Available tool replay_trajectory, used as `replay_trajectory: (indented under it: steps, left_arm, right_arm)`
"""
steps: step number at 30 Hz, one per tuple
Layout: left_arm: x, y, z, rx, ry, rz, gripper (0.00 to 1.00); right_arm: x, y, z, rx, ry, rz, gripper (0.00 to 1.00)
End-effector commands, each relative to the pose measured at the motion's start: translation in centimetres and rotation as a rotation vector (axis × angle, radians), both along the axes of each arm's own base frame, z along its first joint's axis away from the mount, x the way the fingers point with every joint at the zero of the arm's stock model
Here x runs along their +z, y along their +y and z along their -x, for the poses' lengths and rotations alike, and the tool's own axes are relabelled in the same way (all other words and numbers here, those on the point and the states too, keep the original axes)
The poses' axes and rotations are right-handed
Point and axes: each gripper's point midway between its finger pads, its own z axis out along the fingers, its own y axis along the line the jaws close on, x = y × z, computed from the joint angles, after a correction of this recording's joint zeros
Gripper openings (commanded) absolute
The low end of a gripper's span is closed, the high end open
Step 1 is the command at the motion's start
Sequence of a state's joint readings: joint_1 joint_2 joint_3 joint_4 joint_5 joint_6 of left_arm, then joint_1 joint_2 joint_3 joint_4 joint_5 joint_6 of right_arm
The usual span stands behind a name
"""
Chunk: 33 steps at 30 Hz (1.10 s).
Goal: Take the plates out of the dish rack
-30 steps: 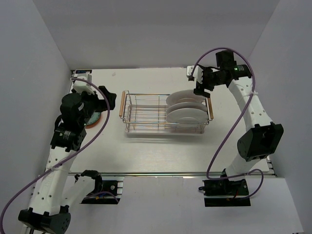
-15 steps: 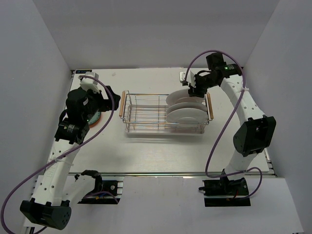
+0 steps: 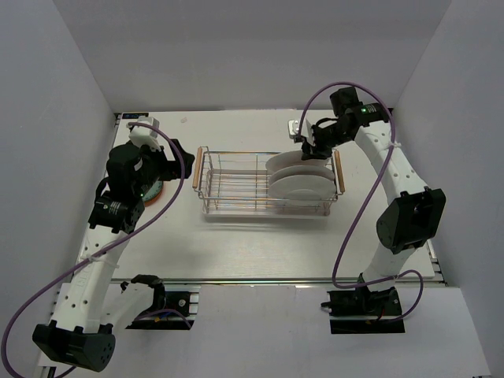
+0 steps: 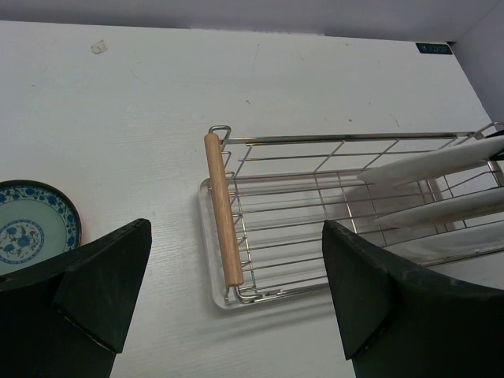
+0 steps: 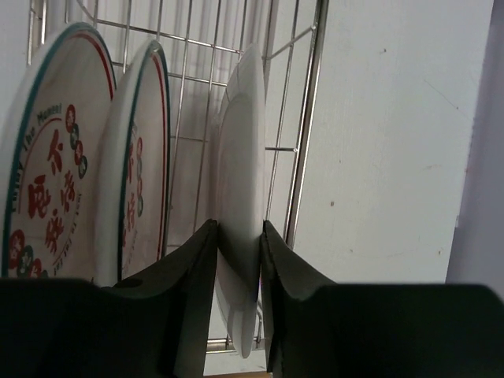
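Observation:
The dish rack (image 3: 236, 186), chrome wire with wooden handles, stands mid-table. Three white plates stand on edge in its right half. My right gripper (image 3: 309, 150) reaches down onto the rearmost one, a plain white plate (image 5: 244, 118), and in the right wrist view the gripper (image 5: 238, 224) is shut on its rim, a finger pressed against each face. Two green-rimmed plates (image 5: 142, 142) with red characters stand beside it. My left gripper (image 4: 236, 227) hangs open and empty above the table, near the rack's left handle (image 4: 223, 220). A teal patterned plate (image 4: 31, 224) lies flat on the table at the left.
An orange-red rim (image 3: 151, 194) shows under the left arm, where the flat plate lies. The rack's left half (image 4: 315, 213) holds bare wires. A small white object (image 3: 294, 126) sits at the back behind the rack. Grey walls close in the left, right and far sides.
My right gripper came down and left onto the rearmost white plate and closed on its rim. The left arm shifted slightly toward the rack, then held still, jaws wide.

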State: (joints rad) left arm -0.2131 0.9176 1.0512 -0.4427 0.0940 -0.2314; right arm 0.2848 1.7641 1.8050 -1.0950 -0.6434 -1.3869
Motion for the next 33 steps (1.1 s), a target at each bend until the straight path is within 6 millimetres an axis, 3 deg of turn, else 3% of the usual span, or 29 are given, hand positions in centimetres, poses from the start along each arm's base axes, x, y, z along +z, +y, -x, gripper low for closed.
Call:
replay_trajectory:
  steps: [1, 8, 13, 17, 27, 33]
  left_arm:
    - [0.0, -0.1, 0.6, -0.013, -0.011, 0.000, 0.98]
    - [0.2, -0.2, 0.7, -0.012, -0.011, 0.015, 0.98]
    - [0.2, -0.2, 0.9, -0.014, -0.012, 0.020, 0.98]
    - [0.3, -0.5, 1.1, -0.032, -0.014, 0.026, 0.98]
    - [0.2, -0.6, 1.3, -0.039, -0.018, 0.025, 0.98]
    - [0.9, -1.0, 1.8, -0.073, -0.056, 0.034, 0.98]
  right_arm:
    - [3.2, 0.6, 0.5, 0.062, -0.104, -0.028, 0.12]
    - [6.2, 0.7, 1.1, 0.088, -0.179, -0.046, 0.06]
    - [8.3, 0.9, 2.8, 0.157, -0.225, -0.056, 0.02]
    - [9.0, 0.7, 4.5, 0.206, -0.226, -0.054, 0.02]
    - [10.8, 0.7, 5.9, 0.220, -0.288, -0.052, 0.00]
    - [10.3, 0.8, 7.8, 0.250, -0.295, -0.028, 0.00]
